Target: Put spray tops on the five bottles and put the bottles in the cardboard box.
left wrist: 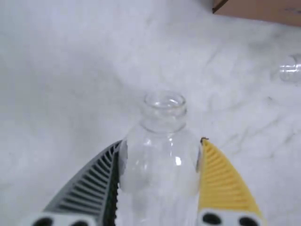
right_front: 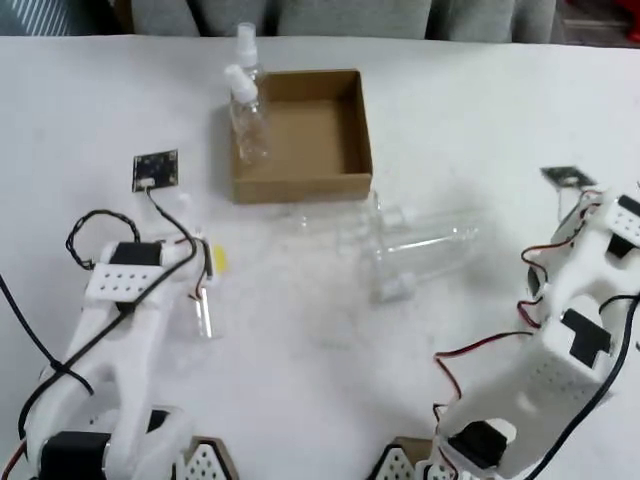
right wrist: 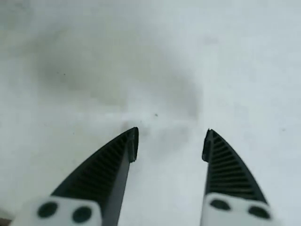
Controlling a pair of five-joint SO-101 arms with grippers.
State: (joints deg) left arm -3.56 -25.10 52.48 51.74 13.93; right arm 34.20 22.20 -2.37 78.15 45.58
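1. The left gripper point(left wrist: 162, 142) is seen closed on an uncapped bottle point(left wrist: 162, 113). The clear body is clamped between a grey finger and a yellow finger point(left wrist: 221, 176), and the open neck points away from the wrist.
2. In the high view this uncapped bottle point(right_front: 203, 318) is found at the left of the table point(right_front: 320, 400), near the left arm's end and well apart from the cardboard box point(right_front: 300, 135).
3. The right gripper point(right wrist: 170, 139) is shown open, its two dark fingers spread above bare table with nothing between them.
4. The cardboard box is placed at the far middle of the table, open side up.
5. Two capped bottles are seen at the box's left side. One point(right_front: 245, 45) stands just beyond its far left corner and the other point(right_front: 247, 115) is at its left wall. Whether the second is inside the box cannot be told.
6. A cluster of clear lying bottles point(right_front: 420, 240) is spread on the table just near and right of the box; their number cannot be told.
7. A small black board point(right_front: 155, 170) with a cable is laid left of the box.
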